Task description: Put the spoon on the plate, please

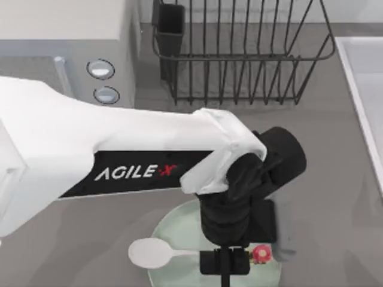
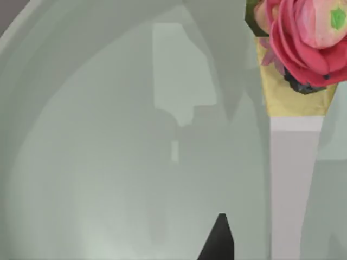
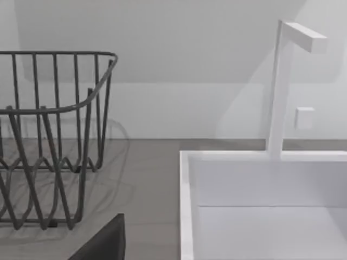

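Note:
The spoon (image 1: 157,253) lies across the pale green plate (image 1: 175,222). Its white bowl reaches over the plate's left rim, and its red-and-yellow ornament (image 1: 261,253) points right. My left gripper (image 1: 224,267) comes down from above onto the thin handle, between the bowl and the ornament, and hides that stretch of it. The left wrist view is very close to the plate (image 2: 108,173), with the spoon's handle (image 2: 293,189) and its red flower ornament (image 2: 309,38) to one side. My right arm is parked off to the right, near the sink.
A dark wire dish rack (image 1: 239,54) stands at the back of the table, also seen as the rack (image 3: 49,135) in the right wrist view. A white appliance with two round knobs (image 1: 102,81) sits at back left. A white sink (image 3: 260,206) with a tap (image 3: 282,81) is at the right edge.

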Controlling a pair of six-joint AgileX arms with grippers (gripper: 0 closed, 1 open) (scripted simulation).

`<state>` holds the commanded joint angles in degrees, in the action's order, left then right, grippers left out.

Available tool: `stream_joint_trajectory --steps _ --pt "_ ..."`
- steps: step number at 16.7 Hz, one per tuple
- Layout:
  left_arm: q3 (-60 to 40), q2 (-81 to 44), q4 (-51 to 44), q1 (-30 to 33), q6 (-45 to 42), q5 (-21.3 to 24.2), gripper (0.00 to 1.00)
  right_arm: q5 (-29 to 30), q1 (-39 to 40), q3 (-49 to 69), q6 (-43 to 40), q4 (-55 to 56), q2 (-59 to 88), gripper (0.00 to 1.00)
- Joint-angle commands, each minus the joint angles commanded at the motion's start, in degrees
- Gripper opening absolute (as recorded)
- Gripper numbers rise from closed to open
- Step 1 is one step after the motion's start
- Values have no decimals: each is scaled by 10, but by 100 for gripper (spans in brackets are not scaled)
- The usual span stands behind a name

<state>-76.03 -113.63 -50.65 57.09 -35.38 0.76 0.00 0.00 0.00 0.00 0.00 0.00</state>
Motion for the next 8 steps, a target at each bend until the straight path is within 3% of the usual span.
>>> stream_joint_trajectory --steps 5,8 --pt "2 -2 0 0 0 0 0 0 0 0 0 0 0 100" --pt "2 -2 0 0 0 0 23 0 0 0 0 0 0 100"
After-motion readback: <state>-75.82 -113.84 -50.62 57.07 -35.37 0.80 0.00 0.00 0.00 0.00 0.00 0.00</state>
